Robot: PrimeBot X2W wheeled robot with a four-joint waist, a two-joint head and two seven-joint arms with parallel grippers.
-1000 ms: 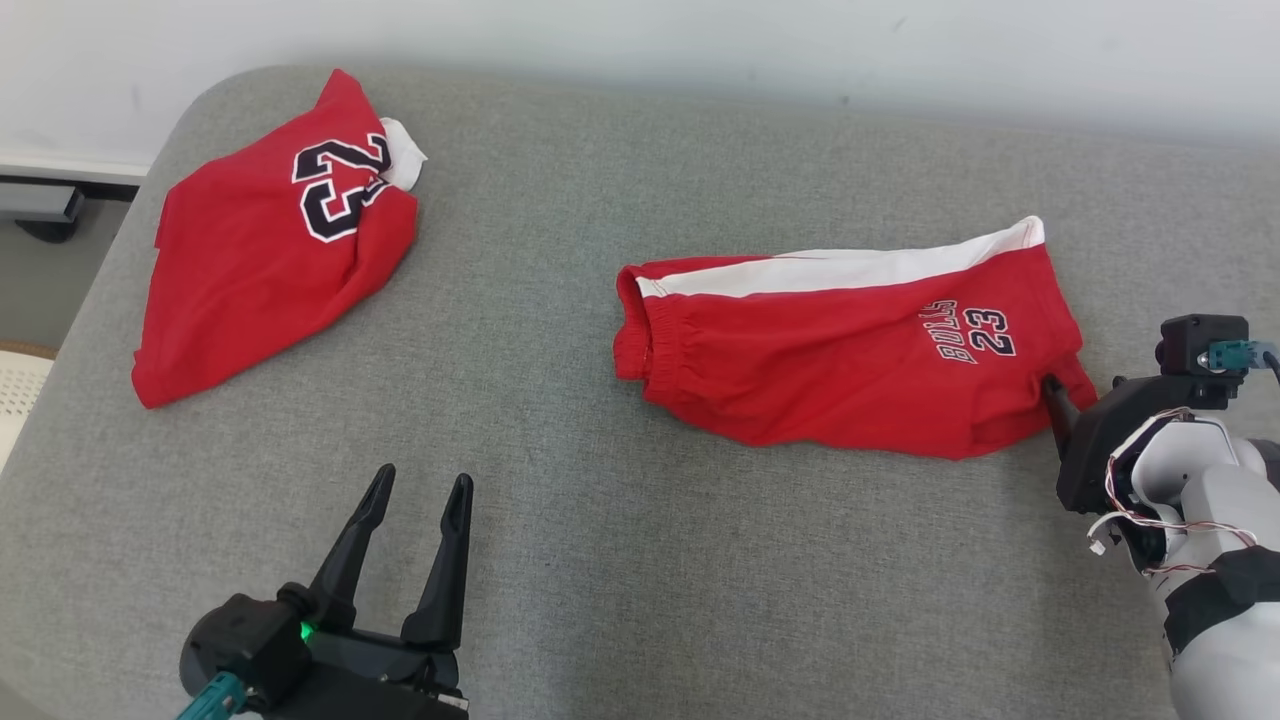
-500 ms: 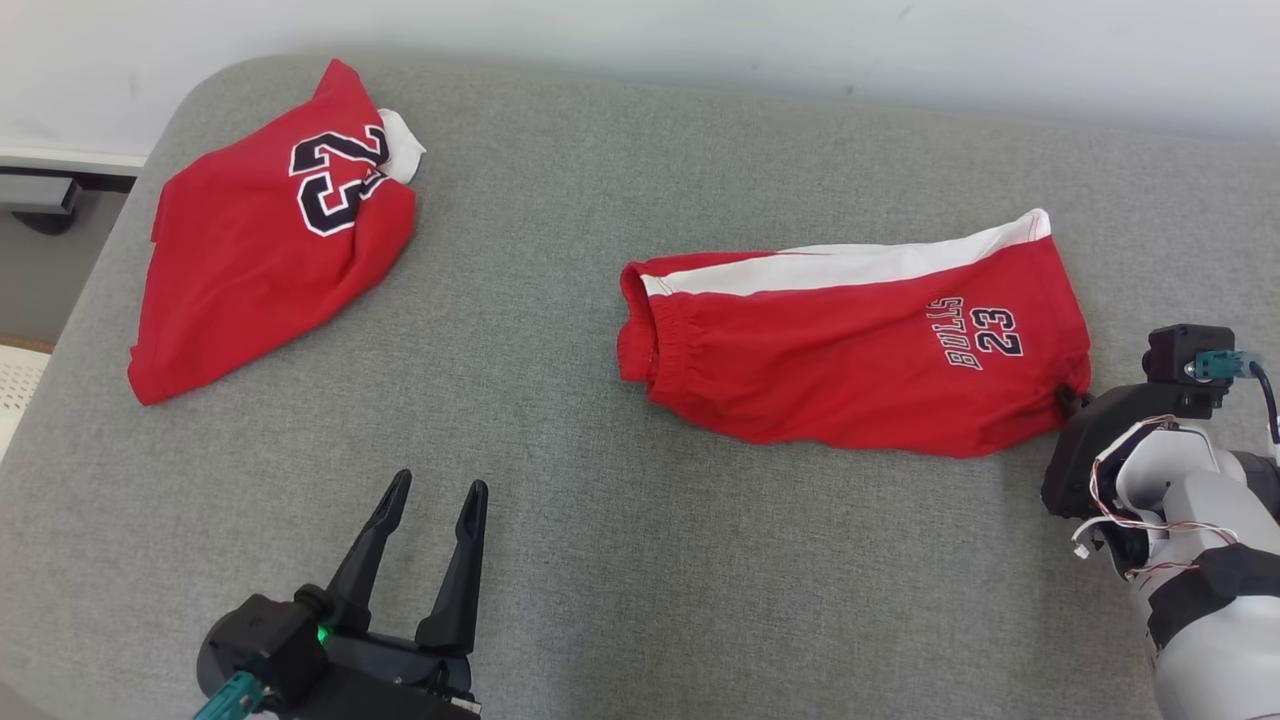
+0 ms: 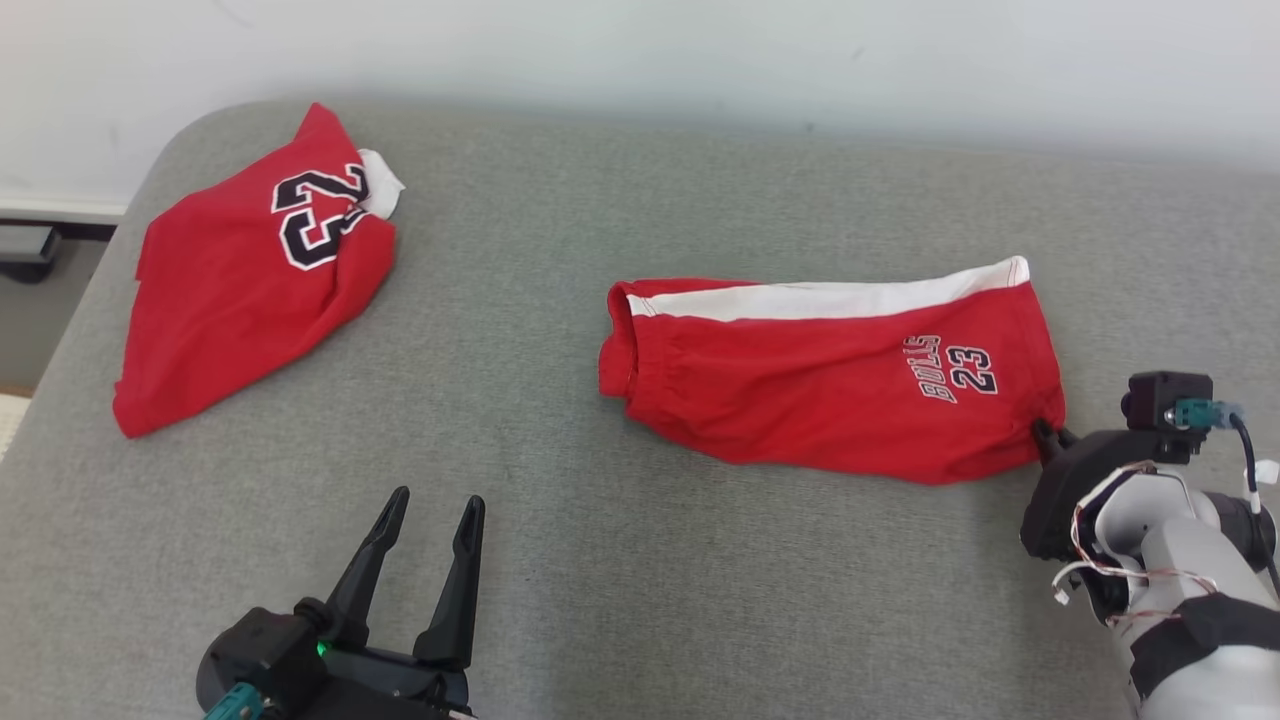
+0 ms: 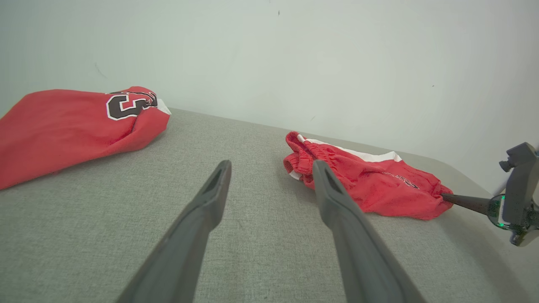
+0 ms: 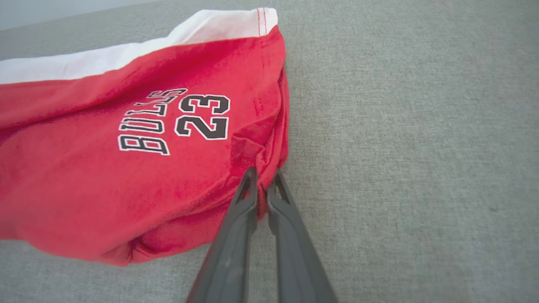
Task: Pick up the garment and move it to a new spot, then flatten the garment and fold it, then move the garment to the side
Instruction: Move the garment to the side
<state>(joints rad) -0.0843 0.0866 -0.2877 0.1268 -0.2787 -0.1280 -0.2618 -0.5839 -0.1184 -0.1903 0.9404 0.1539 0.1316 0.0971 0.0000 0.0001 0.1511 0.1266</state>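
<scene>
I'm clamping my right gripper [image 5: 263, 176] on the leg-hem corner of the red Bulls shorts [image 3: 800, 400], lying centre-right on the grey cushion [image 3: 640, 600] | left gripper [image 3: 430, 512] hanging open | lifting, flattening, folding, setting aside all pending.

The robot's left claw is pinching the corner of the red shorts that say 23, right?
Not quite. It is the right claw that is pinching the corner of the red shorts that say 23, as the right wrist view shows. The left claw is open above the grey cushion, apart from the shorts.
</scene>
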